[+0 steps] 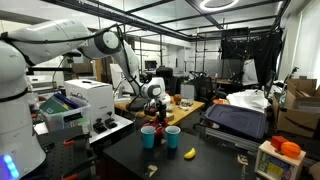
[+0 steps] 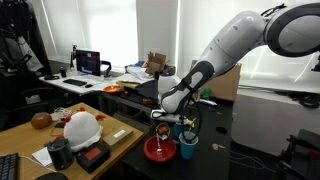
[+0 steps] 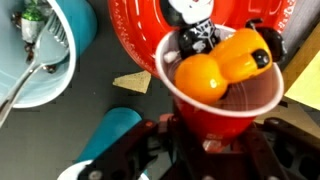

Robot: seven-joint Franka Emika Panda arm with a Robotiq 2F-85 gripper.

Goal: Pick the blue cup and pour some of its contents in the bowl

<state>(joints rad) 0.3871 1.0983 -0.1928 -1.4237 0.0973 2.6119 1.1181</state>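
My gripper (image 3: 210,150) is shut on a red plastic cup (image 3: 215,110), one finger on each side of its lower wall. Inside the cup lie an orange toy figure and a black-and-white piece. The cup's rim sits in front of the red bowl (image 3: 140,30), just beyond it. A light blue cup (image 3: 60,55) with a fork in it stands apart on the dark table, untouched. In an exterior view the gripper (image 2: 163,122) hangs over the red bowl (image 2: 157,152), with the blue cup (image 2: 187,148) beside it.
A banana (image 1: 190,152) lies on the black table near a blue cup (image 1: 172,136). A yellow paper scrap (image 3: 130,83) lies beside the bowl. A wooden desk (image 2: 30,140) with a white plush toy and boxes stands close by. Printers and crates crowd the surroundings.
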